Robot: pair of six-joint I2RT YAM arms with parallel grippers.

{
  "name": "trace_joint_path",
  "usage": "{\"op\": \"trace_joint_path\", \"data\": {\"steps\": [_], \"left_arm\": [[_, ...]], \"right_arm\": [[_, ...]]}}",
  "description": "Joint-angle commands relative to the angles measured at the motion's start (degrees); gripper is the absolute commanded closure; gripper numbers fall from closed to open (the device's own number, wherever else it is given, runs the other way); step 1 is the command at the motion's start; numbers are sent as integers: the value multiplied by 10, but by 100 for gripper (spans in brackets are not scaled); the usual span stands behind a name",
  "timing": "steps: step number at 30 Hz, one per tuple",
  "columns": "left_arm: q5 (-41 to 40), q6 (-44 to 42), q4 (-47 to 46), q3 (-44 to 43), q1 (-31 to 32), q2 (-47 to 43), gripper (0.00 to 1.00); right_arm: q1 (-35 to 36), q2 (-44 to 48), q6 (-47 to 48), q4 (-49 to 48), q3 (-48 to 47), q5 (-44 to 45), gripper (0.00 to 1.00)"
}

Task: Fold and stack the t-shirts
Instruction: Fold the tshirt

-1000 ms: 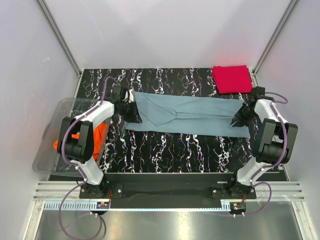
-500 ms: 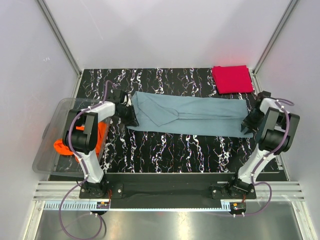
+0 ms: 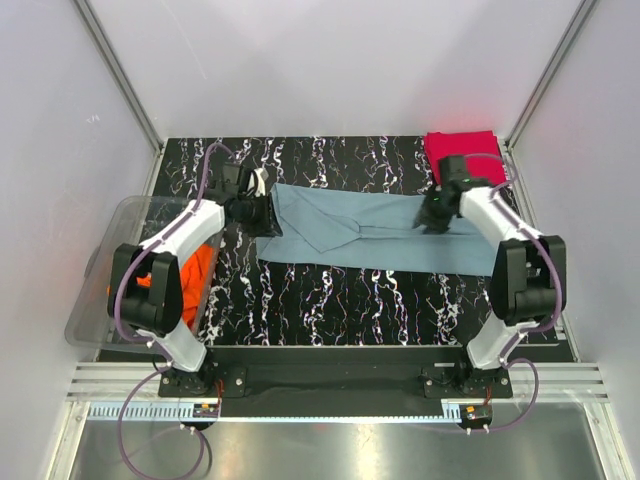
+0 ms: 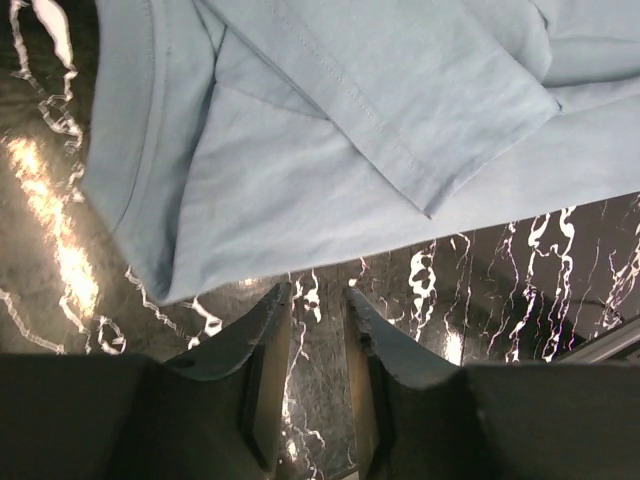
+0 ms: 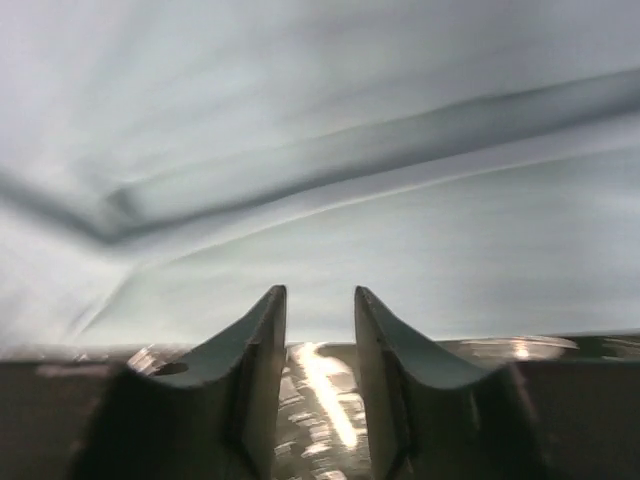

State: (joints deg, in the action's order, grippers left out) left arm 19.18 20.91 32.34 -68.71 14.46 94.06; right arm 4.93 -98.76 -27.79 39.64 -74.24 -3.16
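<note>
I count red t-shirt [image 3: 462, 158] folded, grey-blue t-shirt [image 3: 370, 235] only a long strip, orange t-shirt [image 3: 195, 275] unfolded in bin [image 3: 100, 290]; left gripper [image 4: 318, 292] and right gripper [image 5: 319, 291] slightly parted, empty.

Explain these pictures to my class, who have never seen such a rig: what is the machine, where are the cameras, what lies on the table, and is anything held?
The machine is two robot arms bolted at the near edge of a black marbled table, each ending in a two-finger gripper. The wide picture looks down from above and behind them. The other two come from cameras on the wrists, so each shows its own dark fingers. A grey-blue t-shirt lies spread across the table, partly folded. A folded red t-shirt sits in the far right corner, and an orange t-shirt lies in a clear bin on the left. The left gripper is at the shirt's left end, the right gripper near its right part. Both are open and hold nothing.
</note>
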Motion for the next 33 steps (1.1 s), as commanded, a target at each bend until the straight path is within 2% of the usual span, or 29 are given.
{"op": "trace_joint_path", "data": {"steps": [1,3,5,8,14,24,33], "left_arm": [[31,-6,-18,-11,-2,50,69],[36,-1,-31,-19,-2,70,69],[40,8,-41,-21,-2,93,71],[45,40,-59,-18,-3,108,73],[29,48,-65,6,-4,114,78],[19,46,-65,49,-11,118,80],[17,37,-60,53,-18,126,80]], "right_arm": [[52,1,-105,-106,46,-80,66],[103,-17,-156,-171,70,-82,72],[130,-34,-186,-214,80,-63,86],[173,-57,-196,-263,89,-34,91],[188,-83,-191,-288,92,-15,95],[187,-128,-171,-288,56,10,96],[182,-127,-151,-256,12,29,96]]}}
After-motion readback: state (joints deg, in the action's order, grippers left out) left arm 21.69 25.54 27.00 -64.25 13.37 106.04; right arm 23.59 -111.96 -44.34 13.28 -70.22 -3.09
